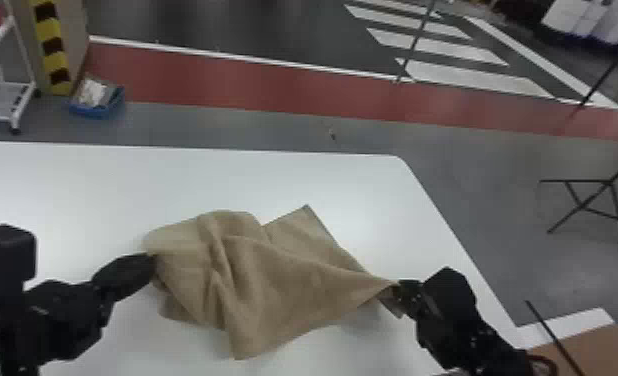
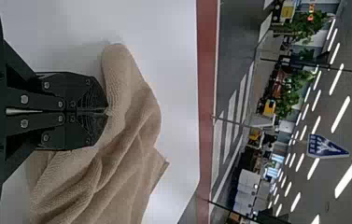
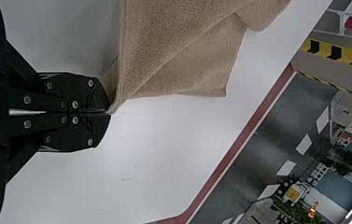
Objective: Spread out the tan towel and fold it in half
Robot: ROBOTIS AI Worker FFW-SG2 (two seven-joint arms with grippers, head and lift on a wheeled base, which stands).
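Note:
The tan towel lies bunched and creased on the white table, one corner pointing toward the far edge. At its left side my left gripper holds a fold of it. In the left wrist view the left gripper is closed on the edge of the towel. My right gripper grips the towel's right corner, which is drawn out to a point. From the right wrist view, the shut right gripper pinches that corner, and the towel stretches away from it.
The white table extends around the towel, with its right edge running beyond my right arm. On the floor behind stand a blue bin and a white cart at left. A dark folding stand is at right.

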